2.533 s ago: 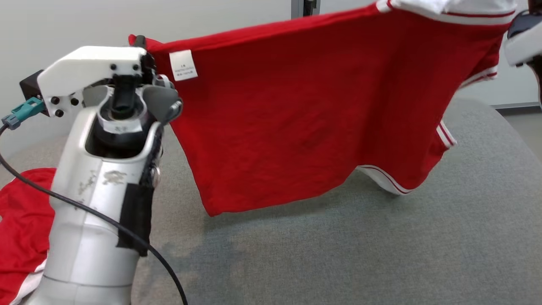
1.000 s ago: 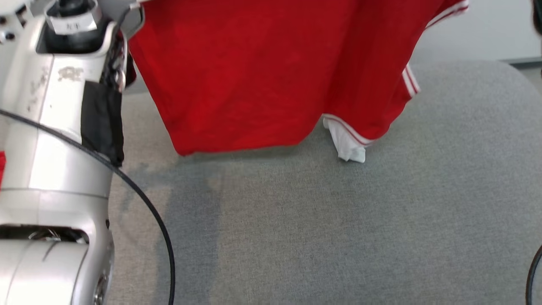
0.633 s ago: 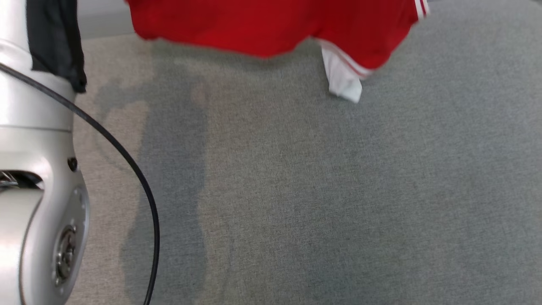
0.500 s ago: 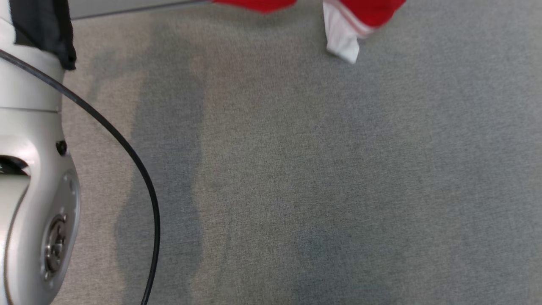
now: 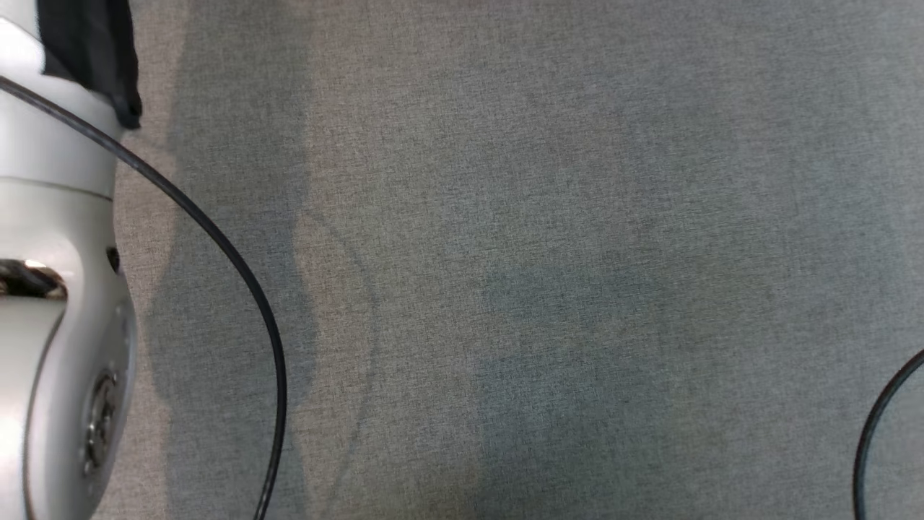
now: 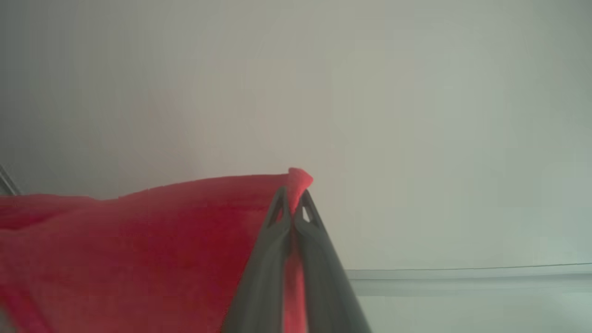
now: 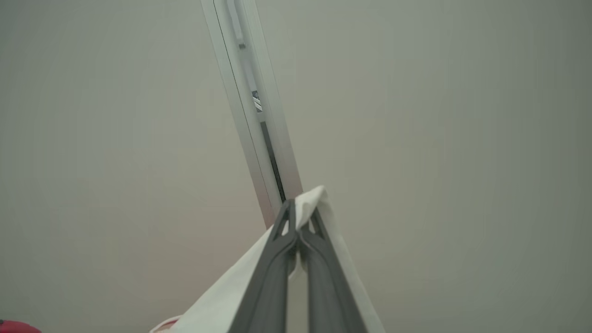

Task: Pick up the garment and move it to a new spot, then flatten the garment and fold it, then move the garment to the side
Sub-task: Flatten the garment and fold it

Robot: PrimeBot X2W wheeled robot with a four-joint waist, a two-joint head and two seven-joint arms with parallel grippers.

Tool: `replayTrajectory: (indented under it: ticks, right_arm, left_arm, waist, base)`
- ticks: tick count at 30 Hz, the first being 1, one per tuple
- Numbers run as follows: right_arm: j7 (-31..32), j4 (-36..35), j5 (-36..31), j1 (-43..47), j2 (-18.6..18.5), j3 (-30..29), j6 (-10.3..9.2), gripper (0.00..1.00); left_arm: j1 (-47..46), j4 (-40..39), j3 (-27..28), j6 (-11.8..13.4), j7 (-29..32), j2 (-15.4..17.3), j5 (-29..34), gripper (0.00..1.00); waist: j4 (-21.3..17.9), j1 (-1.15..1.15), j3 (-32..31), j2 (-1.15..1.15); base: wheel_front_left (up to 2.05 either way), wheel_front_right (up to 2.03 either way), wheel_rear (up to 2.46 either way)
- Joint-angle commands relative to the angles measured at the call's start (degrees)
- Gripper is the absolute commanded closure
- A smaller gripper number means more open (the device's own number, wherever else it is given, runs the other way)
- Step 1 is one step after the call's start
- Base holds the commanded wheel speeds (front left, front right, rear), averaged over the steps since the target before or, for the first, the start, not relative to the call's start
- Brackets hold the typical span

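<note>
Head view: pale left forearm (image 5: 50, 289) seen close at lower left, black cable (image 5: 238, 267) looped beside it, grey cloth surface (image 5: 541, 253) spread beyond.

Left wrist view: left gripper (image 6: 292, 203) pinched tight on corner of red garment (image 6: 138, 249). Cloth is draped away to view's left and held aloft. Plain wall (image 6: 416, 115) seen behind.

Right wrist view: right gripper (image 7: 299, 217) clamped on garment's white edge (image 7: 217, 305). Metal strip (image 7: 252, 106) seen on wall beyond.

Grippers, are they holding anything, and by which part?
Both hold the garment: the left gripper pinches a red corner, the right gripper pinches a white edge.
</note>
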Motion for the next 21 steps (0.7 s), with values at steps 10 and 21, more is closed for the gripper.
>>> replayTrajectory:
  ticks: [10, 21]
  right_arm:
    - [-0.3, -2.0, 5.3, 12.3, 0.2, 2.6, 0.01, 1.00]
    - [-0.3, 0.7, 13.4, 25.9, -3.8, 8.8, 0.01, 1.00]
  left_arm:
    - [8.7, 5.9, -3.1, -5.2, 0.0, 0.2, -2.8, 1.00]
    - [22.2, 8.2, -9.8, -8.9, -0.1, 0.2, -6.9, 1.00]
  waist:
    - [0.7, 0.00, -1.9, 0.00]
    - [1.9, 0.00, -11.0, 0.00]
  base:
    - [0.00, 0.00, 0.00]
    - [0.00, 0.00, 0.00]
